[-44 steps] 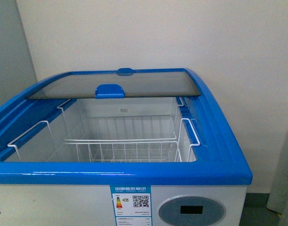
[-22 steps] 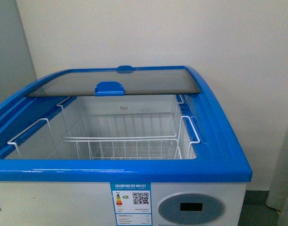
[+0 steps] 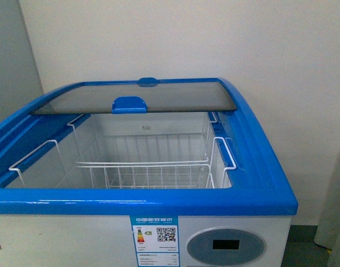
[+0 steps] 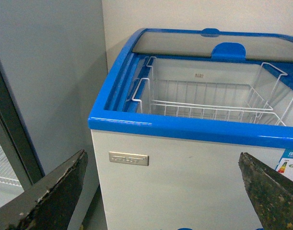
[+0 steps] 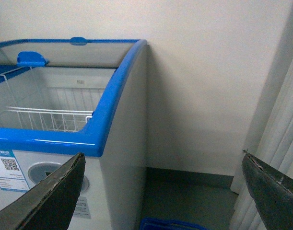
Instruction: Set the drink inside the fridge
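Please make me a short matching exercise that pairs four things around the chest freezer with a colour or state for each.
Things:
1. sliding glass lid
2. wire basket
3. display panel
4. left gripper

States:
A. oval and grey
B. pushed to the back, leaving the fridge open
C. open and holding nothing
D. white and empty

Pairs: 1-B, 2-D, 3-A, 4-C

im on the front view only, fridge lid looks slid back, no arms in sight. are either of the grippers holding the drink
Observer: No. The left gripper is open and empty, facing the fridge front.
Operator: and the right one
Observer: The right gripper is open and empty too, pointing past the fridge's right side.
Operator: anything down there
Observer: A blue object lies on the floor there, mostly cut off.
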